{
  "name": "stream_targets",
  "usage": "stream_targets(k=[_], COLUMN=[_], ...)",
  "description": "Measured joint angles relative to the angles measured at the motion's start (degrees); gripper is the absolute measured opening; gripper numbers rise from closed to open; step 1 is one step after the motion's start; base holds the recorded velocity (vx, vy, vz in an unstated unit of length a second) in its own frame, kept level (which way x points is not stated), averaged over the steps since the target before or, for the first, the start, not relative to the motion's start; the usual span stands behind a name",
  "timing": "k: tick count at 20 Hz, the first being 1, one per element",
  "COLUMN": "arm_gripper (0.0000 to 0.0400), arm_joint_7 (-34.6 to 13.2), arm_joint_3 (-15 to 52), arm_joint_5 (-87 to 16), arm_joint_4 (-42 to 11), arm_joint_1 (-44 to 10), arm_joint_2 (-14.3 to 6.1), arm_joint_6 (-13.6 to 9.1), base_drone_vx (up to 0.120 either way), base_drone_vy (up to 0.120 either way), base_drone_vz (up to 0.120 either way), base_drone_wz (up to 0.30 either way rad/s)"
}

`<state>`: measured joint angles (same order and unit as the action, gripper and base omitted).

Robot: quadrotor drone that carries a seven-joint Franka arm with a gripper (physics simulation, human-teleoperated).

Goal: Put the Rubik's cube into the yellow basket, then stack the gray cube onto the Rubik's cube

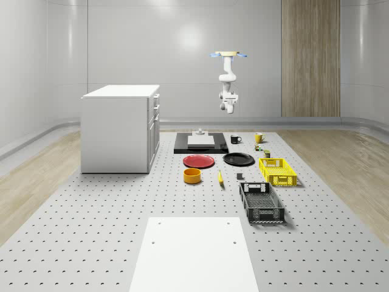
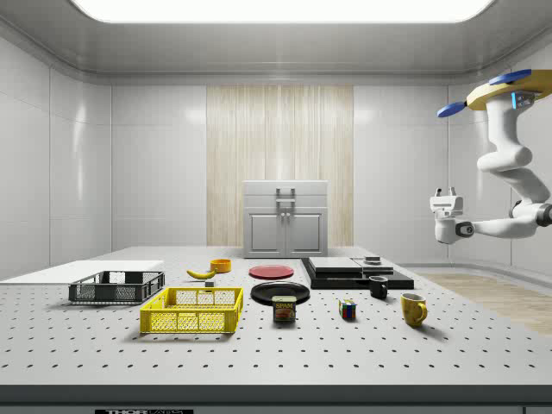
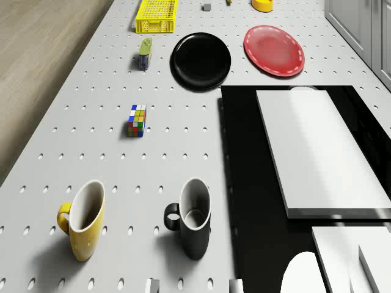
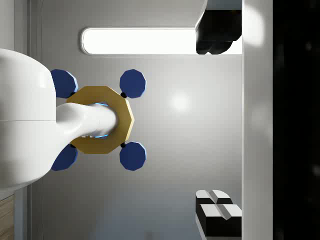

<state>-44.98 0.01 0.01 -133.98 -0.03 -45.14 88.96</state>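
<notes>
The Rubik's cube (image 3: 137,120) (image 2: 348,309) lies on the perforated table between the mugs and a tin can. The yellow basket (image 1: 278,171) (image 2: 191,310) (image 3: 157,15) stands at the whole-scene view's right with nothing in it. A small gray cube (image 1: 239,177) (image 3: 207,7) sits on the table between the banana and the baskets. The drone (image 1: 228,55) (image 2: 517,90) hovers high over the table's far end, near the mugs. My gripper (image 2: 445,193) (image 1: 228,109) (image 4: 218,122) hangs in the air well above the table, turned up toward the drone, open and holding nothing.
A white cabinet (image 1: 121,128) stands at the whole-scene view's left. A black mat (image 1: 200,149) carrying white slabs, a red plate (image 1: 199,160), a black plate (image 1: 238,159), a black mug (image 3: 192,220), a yellow mug (image 3: 84,221), a can (image 3: 145,53), an orange bowl (image 1: 192,175), a banana (image 1: 220,177) and a black basket (image 1: 261,202) share the table.
</notes>
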Motion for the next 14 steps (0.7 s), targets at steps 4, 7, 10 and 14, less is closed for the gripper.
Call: stream_targets(k=[4, 7, 10, 14], arm_gripper=[0.0400, 0.0400, 0.0400, 0.0400], arm_joint_7=[0.1, 0.1, 0.1, 0.1], arm_joint_3=[0.1, 0.1, 0.1, 0.2], arm_joint_5=[0.0, 0.1, 0.1, 0.1], arm_joint_4=[4.8, 8.6, 11.8, 14.8], arm_joint_1=[-0.1, -0.2, -0.2, -0.3], arm_joint_2=[0.7, 1.9, 3.1, 4.2], arm_joint_6=[-3.9, -6.4, -8.3, -10.0], base_drone_vx=[0.110, 0.120, 0.120, 0.120], base_drone_vy=[0.050, 0.120, 0.120, 0.120], base_drone_vz=[0.000, 0.000, 0.000, 0.000], base_drone_wz=[0.000, 0.000, 0.000, 0.000])
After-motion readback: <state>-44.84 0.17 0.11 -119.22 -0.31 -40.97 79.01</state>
